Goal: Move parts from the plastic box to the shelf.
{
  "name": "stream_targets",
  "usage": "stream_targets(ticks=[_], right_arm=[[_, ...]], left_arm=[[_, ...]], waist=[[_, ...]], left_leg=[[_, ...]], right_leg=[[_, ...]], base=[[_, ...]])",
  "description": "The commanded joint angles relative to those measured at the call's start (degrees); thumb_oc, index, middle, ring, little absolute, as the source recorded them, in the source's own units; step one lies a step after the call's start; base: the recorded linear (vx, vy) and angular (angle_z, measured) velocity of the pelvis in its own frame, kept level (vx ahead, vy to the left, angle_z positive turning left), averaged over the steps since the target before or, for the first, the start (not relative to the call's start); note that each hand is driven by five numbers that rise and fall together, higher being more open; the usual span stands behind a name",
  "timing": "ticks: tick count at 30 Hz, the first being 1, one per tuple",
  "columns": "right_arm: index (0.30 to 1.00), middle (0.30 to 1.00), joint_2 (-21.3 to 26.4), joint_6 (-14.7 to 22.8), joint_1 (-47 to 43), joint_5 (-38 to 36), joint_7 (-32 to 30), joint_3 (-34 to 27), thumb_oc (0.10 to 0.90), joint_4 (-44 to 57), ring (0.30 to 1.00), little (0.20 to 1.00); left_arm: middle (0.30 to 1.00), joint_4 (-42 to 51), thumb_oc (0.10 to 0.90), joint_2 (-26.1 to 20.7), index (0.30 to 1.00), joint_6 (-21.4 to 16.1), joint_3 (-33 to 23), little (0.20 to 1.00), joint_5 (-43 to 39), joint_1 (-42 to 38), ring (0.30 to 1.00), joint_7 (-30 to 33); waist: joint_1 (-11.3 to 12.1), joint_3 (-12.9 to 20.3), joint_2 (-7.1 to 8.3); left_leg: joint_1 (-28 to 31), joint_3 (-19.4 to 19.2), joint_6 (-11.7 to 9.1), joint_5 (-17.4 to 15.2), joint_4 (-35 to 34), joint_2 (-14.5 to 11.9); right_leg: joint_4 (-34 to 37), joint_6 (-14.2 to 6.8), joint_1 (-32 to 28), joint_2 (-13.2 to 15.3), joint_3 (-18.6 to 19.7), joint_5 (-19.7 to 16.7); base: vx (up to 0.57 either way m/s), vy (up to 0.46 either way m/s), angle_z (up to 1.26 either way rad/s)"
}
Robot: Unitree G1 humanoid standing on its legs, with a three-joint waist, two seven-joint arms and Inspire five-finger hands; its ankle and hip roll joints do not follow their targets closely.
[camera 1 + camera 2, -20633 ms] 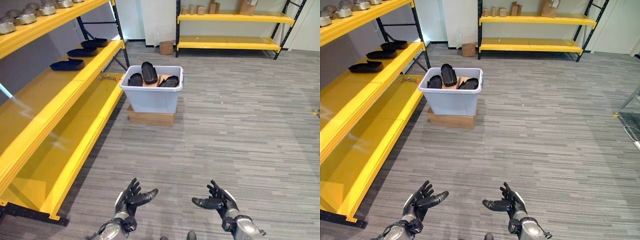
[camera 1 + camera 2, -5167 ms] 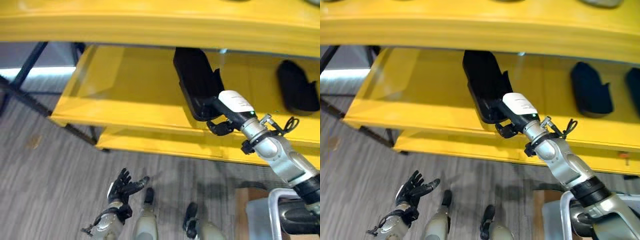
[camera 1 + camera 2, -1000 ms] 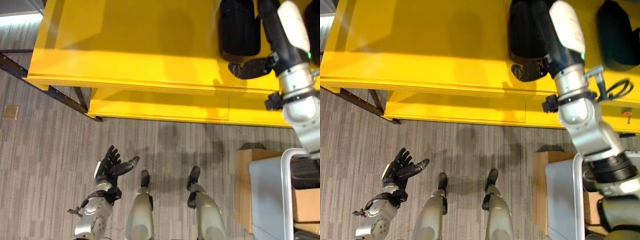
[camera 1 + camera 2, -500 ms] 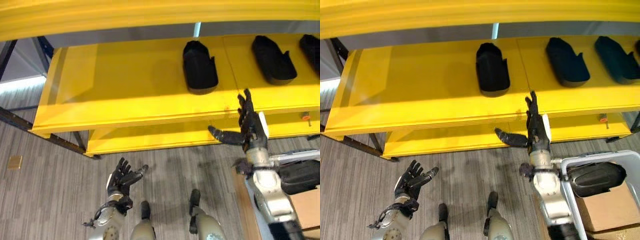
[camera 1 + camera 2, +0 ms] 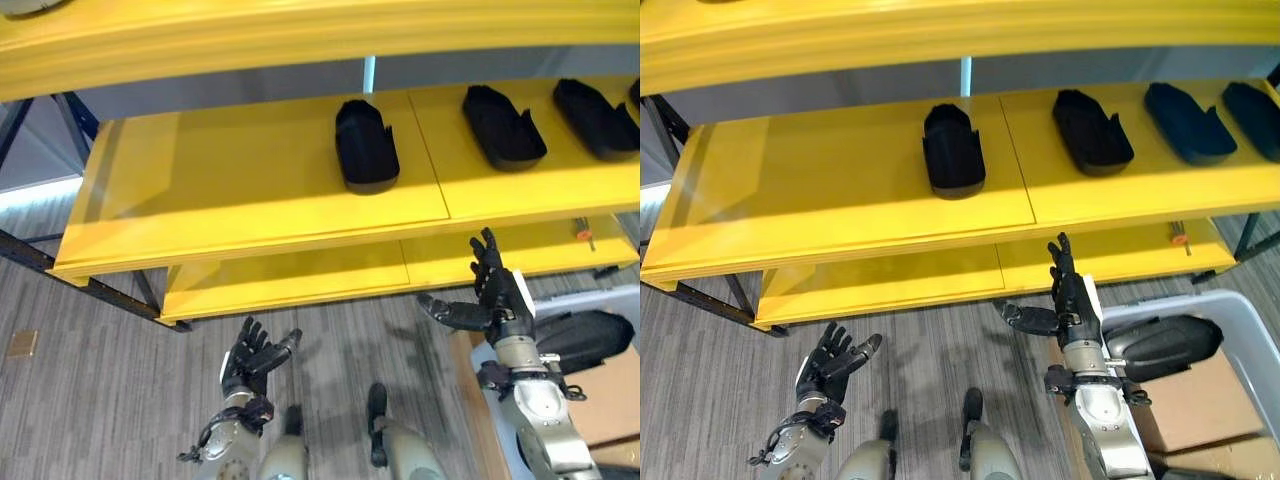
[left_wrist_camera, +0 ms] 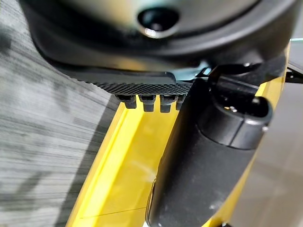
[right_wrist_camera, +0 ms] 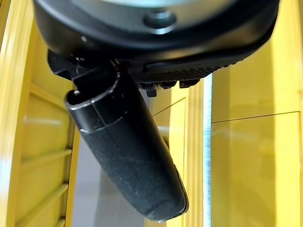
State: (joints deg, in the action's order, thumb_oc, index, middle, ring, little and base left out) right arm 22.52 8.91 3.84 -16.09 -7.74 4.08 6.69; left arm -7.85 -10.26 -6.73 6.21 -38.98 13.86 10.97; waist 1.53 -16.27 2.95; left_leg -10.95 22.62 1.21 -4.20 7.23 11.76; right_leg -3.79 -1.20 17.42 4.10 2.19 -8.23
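Observation:
Three black parts lie on the yellow shelf (image 5: 230,190): the leftmost part (image 5: 365,156), a second part (image 5: 503,127) and a third part (image 5: 594,117) to its right. A fourth part (image 5: 1252,117) shows at the shelf's right end. My right hand (image 5: 498,295) is open and empty, held below the shelf's front edge beside the grey plastic box (image 5: 1252,325). Another black part (image 5: 1160,345) lies in that box. My left hand (image 5: 247,358) is open and empty, low over the floor. The thumb (image 7: 125,156) stands straight in the right wrist view.
A lower yellow shelf (image 5: 290,280) runs under the main one, with a small orange-handled tool (image 5: 583,230) at its right. An upper shelf beam (image 5: 300,40) hangs above. A cardboard box (image 5: 1200,425) sits under the plastic box. Grey carpet (image 5: 90,400) lies in front.
My right hand has come up and back from the shelf, now higher beside the box. The camera has shifted, showing more of the shelf's right end.

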Motion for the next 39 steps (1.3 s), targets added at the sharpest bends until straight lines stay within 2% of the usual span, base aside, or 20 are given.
stream_targets(ticks=[1,3,8,10,17,20,21,23,24,25,26,27,28,30,31,33,35,36,38,39], right_arm=[[1.000,1.000,-1.00,6.41,-6.36,-2.25,0.86,1.24,0.900,3.46,1.000,1.000],[1.000,1.000,-1.09,6.05,-5.28,-2.72,1.82,0.57,0.900,3.77,1.000,1.000],[1.000,1.000,-0.99,5.74,-4.40,-2.83,2.12,0.18,0.900,4.15,1.000,1.000],[1.000,1.000,-1.77,3.83,-1.37,-5.77,5.07,0.61,0.900,4.79,1.000,1.000],[1.000,1.000,-2.16,3.04,0.17,-5.50,5.93,1.16,0.900,4.84,1.000,1.000],[1.000,1.000,-2.43,2.93,-0.77,-4.52,5.34,1.54,0.900,4.07,1.000,1.000],[1.000,1.000,-2.47,2.93,-1.36,-4.24,5.24,1.83,0.900,3.75,1.000,1.000],[1.000,1.000,-3.14,2.89,-2.02,-2.92,4.85,2.60,0.900,2.95,1.000,1.000],[1.000,1.000,-3.40,2.71,-2.31,-2.25,4.90,3.28,0.900,2.72,1.000,1.000],[1.000,1.000,-3.41,2.70,-2.34,-2.24,4.89,3.29,0.900,2.72,1.000,1.000],[1.000,1.000,-3.35,2.29,-3.97,-1.71,5.04,4.65,0.900,1.88,1.000,1.000],[1.000,1.000,-2.93,2.16,-5.60,-1.57,5.25,5.47,0.900,1.64,1.000,1.000],[1.000,1.000,-2.92,2.17,-5.72,-1.57,5.24,5.51,0.900,1.57,1.000,1.000],[1.000,1.000,-2.39,1.65,-7.74,-0.30,4.74,5.78,0.900,1.46,1.000,1.000],[1.000,1.000,-2.43,1.66,-7.58,-0.19,4.59,5.18,0.900,1.87,1.000,1.000],[1.000,1.000,-2.68,1.68,-6.04,0.00,4.55,3.89,0.900,2.73,1.000,1.000],[1.000,1.000,-2.68,1.86,-5.57,0.30,4.28,3.51,0.900,2.72,1.000,1.000],[1.000,1.000,-2.58,1.97,-4.99,0.77,3.57,2.70,0.900,2.93,1.000,1.000],[1.000,1.000,-2.37,2.42,-4.06,0.68,2.29,0.98,0.900,3.24,1.000,1.000],[1.000,1.000,-2.38,2.42,-4.08,0.67,2.30,0.95,0.900,3.25,1.000,1.000]], left_arm=[[1.000,7.85,0.900,-2.53,1.000,-6.53,-5.11,1.000,2.74,0.38,1.000,-0.01],[1.000,7.47,0.900,-2.39,1.000,-6.93,-4.96,1.000,1.90,0.03,1.000,-1.02],[1.000,7.00,0.900,-2.98,1.000,-6.57,-4.50,1.000,2.23,-0.23,1.000,-1.36],[1.000,7.08,0.900,-5.20,1.000,-4.87,-4.15,1.000,2.67,0.95,1.000,-2.73],[1.000,7.30,0.900,-6.27,1.000,-4.16,-4.43,1.000,2.50,2.64,1.000,-3.15],[1.000,7.19,0.900,-6.97,1.000,-3.90,-4.54,1.000,2.74,2.77,1.000,-2.88],[1.000,7.30,0.900,-7.12,1.000,-3.90,-4.83,1.000,2.59,3.02,1.000,-2.83],[1.000,7.27,0.900,-7.19,1.000,-3.90,-4.85,1.000,2.23,3.22,1.000,-2.38],[1.000,7.40,0.900,-7.23,1.000,-3.89,-5.03,1.000,1.93,3.84,1.000,-2.39],[1.000,7.41,0.900,-7.23,1.000,-3.89,-5.06,1.000,1.93,3.83,1.000,-2.39],[1.000,7.41,0.900,-6.85,1.000,-3.85,-5.67,1.000,1.58,4.69,1.000,-2.50],[1.000,7.27,0.900,-6.98,1.000,-3.70,-6.20,1.000,1.31,4.94,1.000,-2.59],[1.000,7.24,0.900,-6.95,1.000,-3.70,-6.26,1.000,1.30,4.89,1.000,-2.61],[1.000,6.96,0.900,-6.62,1.000,-3.49,-6.93,1.000,1.20,4.95,1.000,-2.79],[1.000,6.94,0.900,-6.55,1.000,-3.40,-7.18,1.000,1.56,4.72,1.000,-2.84],[1.000,6.62,0.900,-5.81,1.000,-3.44,-7.03,1.000,2.18,4.07,1.000,-3.07],[1.000,6.47,0.900,-5.20,1.000,-3.38,-6.32,1.000,2.32,3.14,1.000,-3.03],[1.000,6.11,0.900,-4.89,1.000,-3.34,-5.80,1.000,2.10,1.94,1.000,-2.71],[1.000,5.64,0.900,-4.94,1.000,-3.34,-4.69,1.000,1.85,-0.05,1.000,-2.23],[1.000,5.61,0.900,-4.95,1.000,-3.36,-4.69,1.000,1.85,-0.11,1.000,-2.23]], waist=[[3.18,2.93,-0.75],[2.71,3.60,-1.00],[2.49,4.05,-0.90],[0.24,6.29,-0.64],[-1.27,6.20,-0.67],[-0.86,5.35,-1.27],[-0.62,5.15,-1.53],[1.33,4.36,-2.28],[1.74,3.85,-2.79],[1.64,3.89,-2.76],[2.14,3.40,-3.17],[2.44,2.76,-3.44],[2.50,2.64,-3.56],[2.32,1.68,-3.06],[2.13,1.45,-2.79],[2.12,2.39,-1.57],[1.71,3.05,-1.20],[1.28,3.63,-1.08],[-0.20,4.26,-1.57],[-0.46,4.36,-1.43]], left_leg=[[-3.54,4.62,-3.83,7.70,0.97,-4.13],[-2.51,1.08,-3.76,8.20,-0.42,-6.00],[-2.25,0.09,-3.54,8.05,-0.54,-6.54],[1.16,-4.19,-1.03,6.32,-2.79,-7.16],[2.73,-10.08,1.55,2.45,0.55,-6.40],[2.99,-12.67,2.43,0.82,2.09,-6.65],[3.16,-13.62,2.57,0.57,1.88,-6.88],[4.58,-16.50,2.26,0.16,0.60,-8.20],[6.25,-17.88,1.79,-0.30,-0.59,-9.09],[6.19,-17.80,1.79,-0.05,-0.75,-9.05],[7.68,-20.77,1.05,-0.51,-2.12,-10.80],[8.38,-22.19,0.62,-0.80,-2.60,-11.80],[8.56,-22.27,0.59,-0.90,-2.65,-11.96],[10.17,-23.93,-0.17,-1.51,-3.79,-13.02],[10.55,-24.17,-0.52,-1.68,-4.00,-13.34],[10.99,-24.33,-1.29,-2.16,-4.97,-13.41],[11.23,-23.78,-1.95,-2.25,-5.31,-14.09],[11.44,-23.19,-2.83,-2.40,-5.29,-15.33],[13.19,-21.74,-4.97,-2.57,-5.25,-20.08],[12.92,-21.48,-4.95,-2.25,-5.37,-19.88]], right_leg=[[-1.83,-1.27,-10.07,-4.86,3.47,10.53],[-1.12,-1.59,-10.27,-4.99,4.09,10.04],[-0.73,-1.67,-10.50,-4.70,3.97,10.05],[0.71,-2.82,-11.92,-3.86,6.51,9.21],[-2.10,-4.33,-10.74,-4.10,12.83,8.87],[-4.99,-5.18,-9.01,-4.24,13.46,9.28],[-5.78,-5.78,-8.41,-3.62,12.16,9.09],[-8.44,-7.01,-6.09,1.58,1.85,7.90],[-8.34,-7.38,-6.01,5.52,-4.81,6.67],[-8.10,-7.39,-6.03,5.57,-4.90,6.43],[-5.83,-7.79,-4.07,11.30,-12.40,2.47],[-3.69,-8.34,-3.19,13.55,-15.76,0.52],[-3.39,-8.35,-3.44,13.35,-15.77,0.36],[1.34,-10.27,-0.86,15.32,-17.37,-4.59],[1.59,-10.73,-0.46,15.59,-17.42,-5.43],[3.26,-10.26,-2.56,15.21,-18.98,-4.20],[3.18,-10.11,-3.04,15.03,-19.47,-3.97],[2.18,-9.84,-3.34,15.02,-20.76,-3.13],[-1.69,-9.12,-4.18,14.36,-23.28,-0.18],[-1.56,-9.08,-4.11,14.58,-23.51,-0.33]], base=[[0.10,0.138,-1.69],[0.06,0.106,-2.22],[0.05,0.060,-0.46],[0.19,0.261,-0.14],[0.04,0.115,-0.56],[0.01,0.116,-0.60],[0.00,0.105,-0.83],[0.00,0.049,-0.99],[0.00,0.000,-1.43],[0.02,-0.025,-1.33],[0.00,-0.049,-0.75],[0.01,-0.049,-0.60],[0.06,-0.087,-1.08],[0.13,-0.136,-1.21],[0.13,-0.129,-0.54],[0.16,-0.154,-0.10],[0.16,-0.149,0.42],[0.27,-0.240,0.75],[0.33,-0.292,0.80],[0.16,-0.159,0.74]])
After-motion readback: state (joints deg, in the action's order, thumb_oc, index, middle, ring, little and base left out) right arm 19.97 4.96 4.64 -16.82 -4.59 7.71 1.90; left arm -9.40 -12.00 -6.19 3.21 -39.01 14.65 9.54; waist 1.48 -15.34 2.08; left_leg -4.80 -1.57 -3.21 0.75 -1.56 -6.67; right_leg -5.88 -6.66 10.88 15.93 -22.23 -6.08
